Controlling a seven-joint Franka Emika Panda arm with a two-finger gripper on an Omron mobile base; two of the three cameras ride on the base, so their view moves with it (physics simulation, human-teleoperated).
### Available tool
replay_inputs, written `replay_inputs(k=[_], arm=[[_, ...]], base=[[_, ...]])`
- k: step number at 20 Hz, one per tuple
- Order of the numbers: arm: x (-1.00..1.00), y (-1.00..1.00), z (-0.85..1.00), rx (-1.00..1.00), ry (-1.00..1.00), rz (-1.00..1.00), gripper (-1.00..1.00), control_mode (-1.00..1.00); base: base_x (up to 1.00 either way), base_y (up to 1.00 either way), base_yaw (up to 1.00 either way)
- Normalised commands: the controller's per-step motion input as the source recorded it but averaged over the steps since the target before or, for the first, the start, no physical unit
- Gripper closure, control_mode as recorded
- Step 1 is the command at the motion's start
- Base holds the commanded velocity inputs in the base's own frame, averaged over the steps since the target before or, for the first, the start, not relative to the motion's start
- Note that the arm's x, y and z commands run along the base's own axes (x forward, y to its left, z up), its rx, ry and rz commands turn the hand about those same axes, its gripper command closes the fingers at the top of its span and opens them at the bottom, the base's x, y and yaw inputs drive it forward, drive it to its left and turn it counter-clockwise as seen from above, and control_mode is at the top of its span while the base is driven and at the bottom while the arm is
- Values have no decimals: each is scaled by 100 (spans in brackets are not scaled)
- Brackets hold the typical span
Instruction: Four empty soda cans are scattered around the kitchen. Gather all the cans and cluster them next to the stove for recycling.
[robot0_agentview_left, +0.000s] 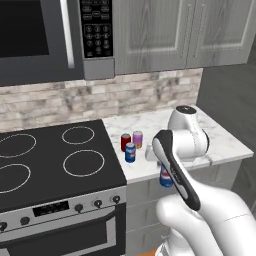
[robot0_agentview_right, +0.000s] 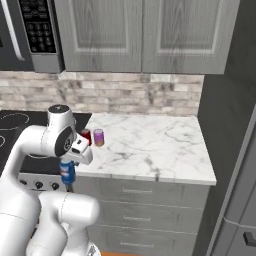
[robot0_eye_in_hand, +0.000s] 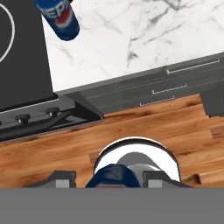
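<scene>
Blue can in the claw, held out past the bench edge.
The claw (robot0_eye_in_hand: 113, 177) is closed on a blue can (robot0_agentview_left: 165, 178), gripped between its fingers (robot0_eye_in_hand: 61, 178) in front of the bench (robot0_agentview_right: 150, 145) edge, just right of the stove (robot0_agentview_left: 50, 165). Three more cans stand close together on the bench beside the stove: a red can (robot0_agentview_left: 125, 142), a pink can (robot0_agentview_left: 137, 139) and a second blue can (robot0_agentview_left: 130, 152), apart from the claw.
</scene>
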Motion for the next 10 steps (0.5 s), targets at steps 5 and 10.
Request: replay_inputs(k=[5, 10], arm=[[33, -17, 0, 0, 0, 0, 100, -100], [42, -5, 0, -5, 0, 0, 100, -100]], base=[[0, 0, 0], [0, 0, 0]])
